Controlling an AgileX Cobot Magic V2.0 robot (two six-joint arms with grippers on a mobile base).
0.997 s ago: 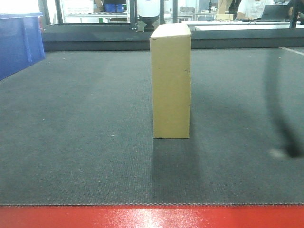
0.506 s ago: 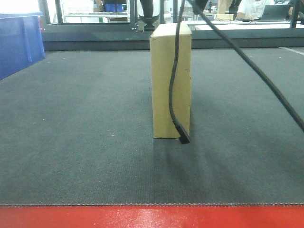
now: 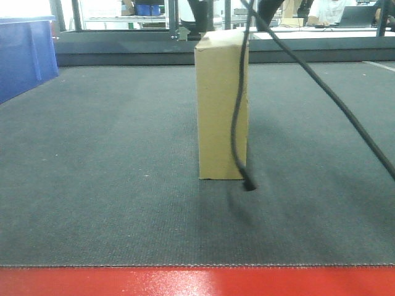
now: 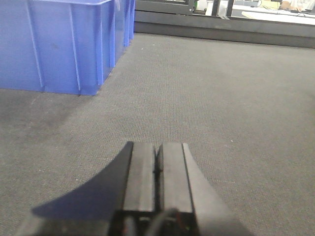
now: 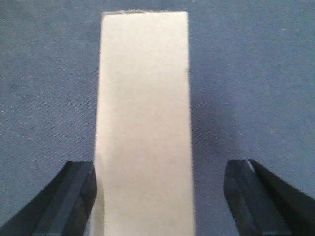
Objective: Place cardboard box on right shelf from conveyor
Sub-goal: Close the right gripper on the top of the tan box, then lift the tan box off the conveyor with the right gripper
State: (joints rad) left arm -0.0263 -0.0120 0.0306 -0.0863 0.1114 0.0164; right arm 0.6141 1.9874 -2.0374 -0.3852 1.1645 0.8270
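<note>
The box (image 3: 216, 105) stands upright mid-conveyor (image 3: 99, 185), a cable (image 3: 234, 123) dangling before it. The right tool (image 5: 160, 169) spreads wide astride its top, not yet gripping. The grasp is in hand, and next calls for lowering and closing squarely. The left tool (image 4: 158, 157), pinched together and empty, hovers near a bin (image 4: 59, 44).

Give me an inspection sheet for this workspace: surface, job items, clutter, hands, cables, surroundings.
Surface: dark grey woven conveyor belt with glossy red edge strip.
Job's things: slim tan cardboard box standing upright on the belt.
Clutter: blue plastic bin on the belt, far left.
Hands: left hand shut, empty; right hand open, fingers either side of the box.
Cables: two black cables, one hanging in front of the box.
Surroundings: seated person far behind, right.
</note>
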